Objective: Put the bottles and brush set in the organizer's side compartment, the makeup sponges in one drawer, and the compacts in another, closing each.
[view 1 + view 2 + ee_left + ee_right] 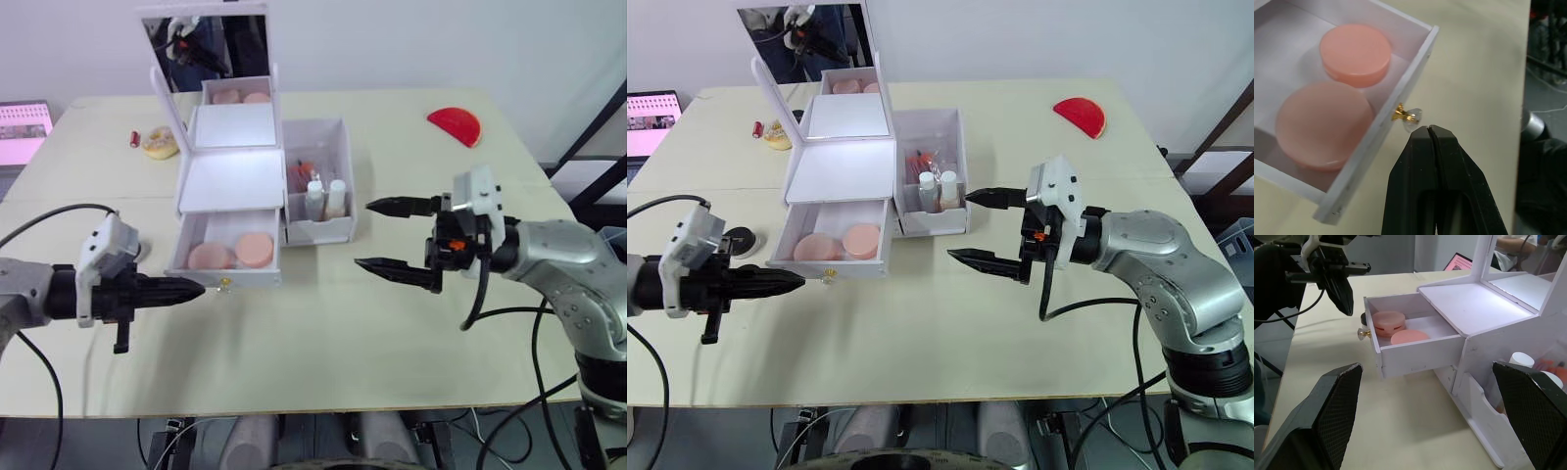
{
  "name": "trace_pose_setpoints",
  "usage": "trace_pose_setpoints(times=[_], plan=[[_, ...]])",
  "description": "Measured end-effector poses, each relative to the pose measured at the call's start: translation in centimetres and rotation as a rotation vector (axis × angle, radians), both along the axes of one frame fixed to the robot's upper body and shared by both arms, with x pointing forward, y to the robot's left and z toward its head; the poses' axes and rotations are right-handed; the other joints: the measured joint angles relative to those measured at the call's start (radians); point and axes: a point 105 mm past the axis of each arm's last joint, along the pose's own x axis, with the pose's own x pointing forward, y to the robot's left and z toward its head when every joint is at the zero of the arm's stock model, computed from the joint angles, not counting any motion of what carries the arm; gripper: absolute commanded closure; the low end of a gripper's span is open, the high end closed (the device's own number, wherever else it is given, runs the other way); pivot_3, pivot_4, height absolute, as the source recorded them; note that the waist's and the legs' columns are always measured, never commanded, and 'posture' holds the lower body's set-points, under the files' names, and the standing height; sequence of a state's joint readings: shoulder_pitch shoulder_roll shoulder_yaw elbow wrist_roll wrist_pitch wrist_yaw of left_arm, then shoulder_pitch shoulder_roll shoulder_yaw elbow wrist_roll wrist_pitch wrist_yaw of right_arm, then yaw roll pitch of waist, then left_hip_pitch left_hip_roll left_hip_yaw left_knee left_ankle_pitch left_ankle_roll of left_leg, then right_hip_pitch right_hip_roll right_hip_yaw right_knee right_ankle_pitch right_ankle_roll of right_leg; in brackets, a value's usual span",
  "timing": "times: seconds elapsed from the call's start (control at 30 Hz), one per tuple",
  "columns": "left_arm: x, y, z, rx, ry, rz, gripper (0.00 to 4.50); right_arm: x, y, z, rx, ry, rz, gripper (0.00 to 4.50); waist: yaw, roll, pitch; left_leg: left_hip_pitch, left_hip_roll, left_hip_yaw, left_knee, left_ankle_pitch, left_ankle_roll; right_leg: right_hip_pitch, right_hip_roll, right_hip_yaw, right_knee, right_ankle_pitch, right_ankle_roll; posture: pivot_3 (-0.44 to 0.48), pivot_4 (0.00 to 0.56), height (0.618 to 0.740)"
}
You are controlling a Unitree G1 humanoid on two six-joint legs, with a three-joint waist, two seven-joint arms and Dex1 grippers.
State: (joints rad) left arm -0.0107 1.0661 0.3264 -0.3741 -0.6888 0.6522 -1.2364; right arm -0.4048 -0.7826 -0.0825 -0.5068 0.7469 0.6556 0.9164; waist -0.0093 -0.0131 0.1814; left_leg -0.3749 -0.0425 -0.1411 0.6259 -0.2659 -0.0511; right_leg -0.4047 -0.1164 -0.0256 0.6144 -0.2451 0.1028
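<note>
- White plastic organizer (235, 176) stands on a pale counter (323, 343), mirror lid upright, upper drawer (227, 253) pulled out towards the robot.
- Two peach-pink compacts (1337, 81) lie flat side by side in that open drawer, ahead of the left claw and slightly to its right.
- Left claw (1428, 131) has its two black fingers pressed together, holding nothing. Its tip sits just short of the drawer's gold knob (1403, 114); whether it touches the knob cannot be told.
- Right claw (392, 235) hangs wide open and empty over the counter, well clear of the drawer, with the side compartment (318, 186) just beyond its fingertips.
- Bottles (324, 200) stand upright at the front of that compartment, with something red behind them.
- A red half-disc (455, 124) lies far beyond the right claw, near the counter's back edge.
- Likely step: close the compact drawer.
- To do it well, the left claw should push squarely on the drawer front beside the knob, straight along the drawer's run, so it slides in without twisting or shoving the whole organizer back.
- A slow, level push looks wise, since the box seems light and nothing braces it; the right claw could steady it.
</note>
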Motion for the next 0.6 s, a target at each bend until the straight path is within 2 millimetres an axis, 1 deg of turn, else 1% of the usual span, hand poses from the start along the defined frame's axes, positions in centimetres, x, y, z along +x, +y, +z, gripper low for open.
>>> trace_pose_setpoints(times=[0.13, 0.3, 0.6], plan=[[0.9, -0.6, -0.5, 0.036, -0.036, -0.001, 4.48, 0.1, 0.0, 0.0, 0.002, -0.002, -0.006, 0.00, -0.001, 0.000, 0.000, 0.000, 0.000, 0.000, -0.001, 0.000, 0.000, 0.000, 0.000, 0.000, 0.000, 0.002, 0.003, 0.000, 0.150, 0.739], [2.2, -1.1, -0.2, 0.026, -0.078, 0.019, 4.48, 0.1, 0.0, 0.1, 0.004, -0.007, -0.008, 0.00, -0.001, 0.000, 0.000, 0.000, 0.000, 0.000, 0.000, 0.000, 0.000, 0.000, 0.000, 0.000, 0.000, 0.002, 0.004, 0.000, 0.150, 0.739], [6.0, -1.2, 0.1, 0.010, -0.159, 0.103, 4.48, 0.2, 0.0, 0.2, 0.009, -0.012, -0.021, 0.00, -0.001, 0.000, 0.000, 0.000, 0.000, 0.000, 0.001, 0.000, 0.000, 0.000, 0.001, 0.000, 0.001, 0.003, 0.005, 0.000, 0.150, 0.739]])
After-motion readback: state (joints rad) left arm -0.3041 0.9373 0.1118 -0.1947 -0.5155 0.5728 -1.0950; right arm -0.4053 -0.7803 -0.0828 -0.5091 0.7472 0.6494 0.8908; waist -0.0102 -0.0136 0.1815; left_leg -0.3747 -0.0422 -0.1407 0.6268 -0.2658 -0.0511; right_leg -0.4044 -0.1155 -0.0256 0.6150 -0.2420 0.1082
